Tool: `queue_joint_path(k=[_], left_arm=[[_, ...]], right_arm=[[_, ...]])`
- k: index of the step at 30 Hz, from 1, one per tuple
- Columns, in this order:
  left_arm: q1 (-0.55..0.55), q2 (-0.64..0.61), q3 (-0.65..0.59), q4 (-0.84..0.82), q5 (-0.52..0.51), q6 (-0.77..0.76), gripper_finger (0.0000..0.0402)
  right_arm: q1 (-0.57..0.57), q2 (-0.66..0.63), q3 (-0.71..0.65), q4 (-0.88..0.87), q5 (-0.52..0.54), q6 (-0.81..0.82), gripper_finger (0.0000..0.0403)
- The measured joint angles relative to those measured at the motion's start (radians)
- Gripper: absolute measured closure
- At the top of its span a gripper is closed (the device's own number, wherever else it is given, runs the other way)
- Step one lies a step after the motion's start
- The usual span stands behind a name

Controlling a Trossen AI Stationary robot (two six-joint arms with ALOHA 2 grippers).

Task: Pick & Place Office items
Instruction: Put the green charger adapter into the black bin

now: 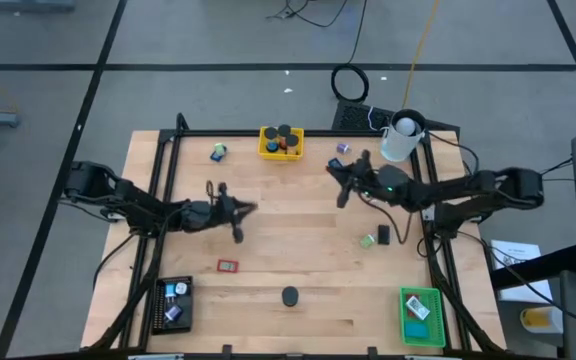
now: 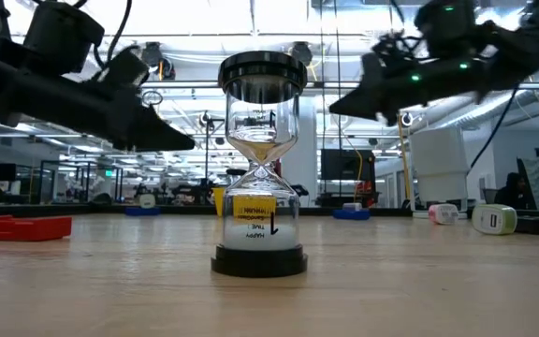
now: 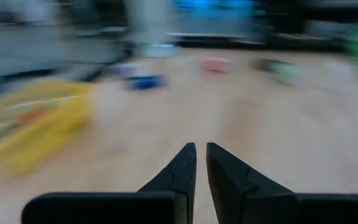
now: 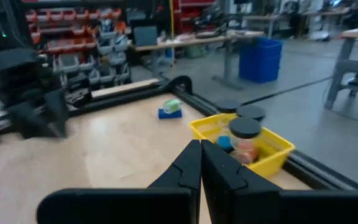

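Both empty: left gripper [image 1: 240, 212] fingers a narrow slit mid-frame, right gripper [image 1: 342, 182] fingers pressed together upper centre; office items like the small red flat block [image 1: 228, 266] lie loose on the wooden desk [image 1: 298, 250], so a fast pass could knock one.

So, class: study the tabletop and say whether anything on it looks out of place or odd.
Several office items lie loose on the wood instead of in trays: a red block, a black hourglass standing alone near the front edge, and a green-and-white piece beside a dark one. Nothing looks spilled or broken.
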Motion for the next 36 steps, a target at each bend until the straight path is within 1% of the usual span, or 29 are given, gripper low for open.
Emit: queue_joint_path(k=[1, 2, 3, 5, 9, 11, 14, 17, 19, 22, 26, 29, 32, 34, 36], left_arm=[[0.008, -0.004, 0.000, -0.003, -0.072, -0.011, 0.0355], [0.020, -0.011, 0.000, -0.015, -0.121, -0.014, 0.0355], [0.039, -0.023, 0.000, -0.040, -0.147, -0.026, 0.0355], [0.092, -0.069, 0.000, -0.128, -0.152, -0.074, 0.0355], [0.256, -0.164, 0.004, -0.379, -0.157, -0.212, 0.0355], [0.334, -0.196, 0.005, -0.473, -0.175, -0.258, 0.0355], [0.440, -0.226, 0.008, -0.520, -0.210, -0.258, 0.0354], [0.540, -0.211, 0.008, -0.506, -0.184, -0.287, 0.0341], [0.591, -0.190, 0.008, -0.482, -0.169, -0.332, 0.0316], [0.645, -0.165, 0.026, -0.489, -0.166, -0.396, 0.0259], [0.672, -0.108, 0.079, -0.520, -0.161, -0.422, 0.0172], [0.689, -0.049, 0.155, -0.592, -0.159, -0.423, 0.0116], [0.709, 0.013, 0.247, -0.709, -0.173, -0.424, 0.0074], [0.720, 0.046, 0.304, -0.777, -0.220, -0.432, 0.0057], [0.730, 0.072, 0.347, -0.845, -0.268, -0.459, 0.0048]], right_arm=[[0.003, -0.019, -0.024, 0.014, 0.017, 0.000, 0.0402], [0.006, -0.036, -0.047, 0.020, 0.025, 0.002, 0.0402], [0.008, -0.049, -0.064, 0.026, 0.025, 0.006, 0.0402], [0.010, -0.068, -0.091, 0.044, 0.022, 0.018, 0.0402], [0.009, -0.075, -0.114, 0.057, 0.024, 0.022, 0.0402], [0.009, -0.075, -0.114, 0.068, 0.023, 0.021, 0.0402], [0.009, -0.075, -0.114, 0.076, 0.021, 0.022, 0.0402], [0.009, -0.075, -0.114, 0.083, 0.020, 0.023, 0.0402], [0.009, -0.075, -0.114, 0.082, 0.020, 0.023, 0.0402], [0.009, -0.075, -0.114, 0.082, 0.020, 0.032, 0.0402], [0.009, -0.075, -0.114, 0.082, 0.019, 0.034, 0.0402], [0.009, -0.075, -0.114, 0.082, 0.019, 0.034, 0.0402], [0.014, -0.075, -0.114, 0.081, 0.020, 0.034, 0.0402], [0.023, -0.075, -0.114, 0.081, 0.019, 0.034, 0.0402], [0.032, -0.075, -0.114, 0.081, 0.019, 0.030, 0.0402]])
